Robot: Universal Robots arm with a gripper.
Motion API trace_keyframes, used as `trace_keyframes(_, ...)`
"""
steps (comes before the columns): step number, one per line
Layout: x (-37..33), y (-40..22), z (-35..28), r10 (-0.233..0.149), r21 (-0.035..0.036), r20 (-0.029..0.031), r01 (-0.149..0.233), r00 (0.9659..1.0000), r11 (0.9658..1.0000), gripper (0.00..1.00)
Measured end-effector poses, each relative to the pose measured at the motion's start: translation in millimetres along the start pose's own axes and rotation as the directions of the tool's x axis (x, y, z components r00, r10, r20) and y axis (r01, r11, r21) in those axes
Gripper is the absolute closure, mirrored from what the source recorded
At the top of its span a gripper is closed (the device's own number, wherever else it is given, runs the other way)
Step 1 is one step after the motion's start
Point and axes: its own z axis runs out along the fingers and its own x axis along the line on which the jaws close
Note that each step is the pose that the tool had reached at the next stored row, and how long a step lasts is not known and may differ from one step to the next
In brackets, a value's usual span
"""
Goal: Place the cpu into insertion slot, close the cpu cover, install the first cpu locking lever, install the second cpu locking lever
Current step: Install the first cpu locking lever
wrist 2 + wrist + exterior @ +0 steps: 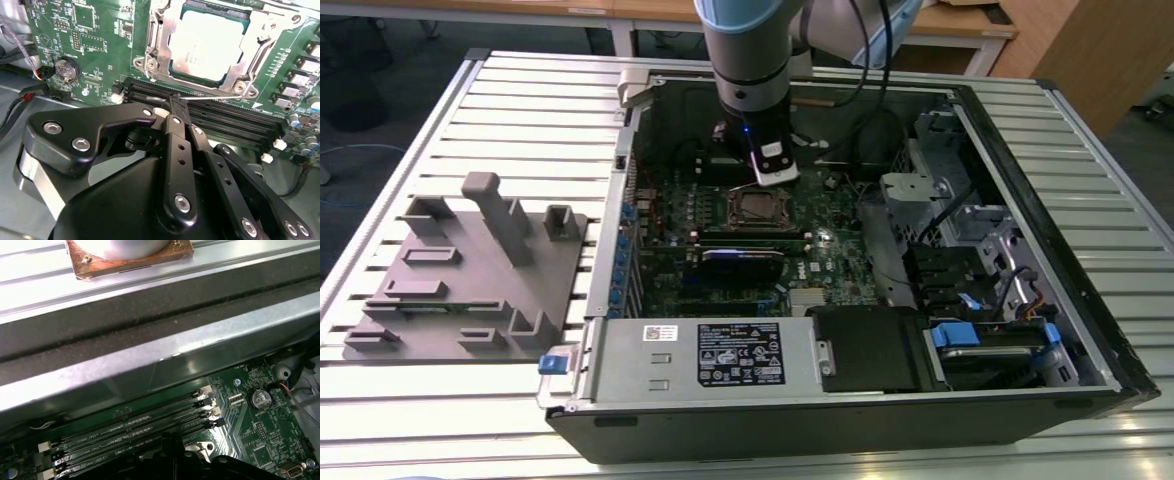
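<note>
The cpu (210,42), a dull silver square, lies in the insertion slot (758,208) on the green motherboard. The cpu cover (156,42), a silver metal frame, lies flat around the chip's top. A thin wire locking lever (220,96) runs along one side of the socket, just above the memory slots. In the second wrist view my gripper (175,102) is shut, and its black fingertips meet right at this wire. Whether the wire is pinched between them I cannot tell. In the exterior view the gripper (775,172) hangs inside the open case, just behind the socket.
Long black memory slots (225,120) lie beside the socket. A coin battery (66,69) sits on the board. A black card with a blue edge (744,255) and the power supply box (720,355) sit nearer the front. A grey fixture (467,270) stands on the table at the exterior view's left.
</note>
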Motion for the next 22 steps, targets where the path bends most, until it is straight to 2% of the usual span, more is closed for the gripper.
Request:
trace_keyframes(2,0.0,-0.2,0.8,-0.001,-0.0016,0.0048,0.001,1.0000,1.0000,0.90)
trace_keyframes(7,0.2,-0.5,1.7,-0.002,-0.0030,0.0089,0.003,1.0000,1.0000,0.90)
trace_keyframes(12,0.2,-0.8,2.5,-0.005,-0.0049,0.0179,0.005,0.9998,1.0000,0.90)
trace_keyframes(22,2.9,-1.4,1.2,-0.004,-0.0055,0.0199,0.004,0.9998,1.0000,0.90)
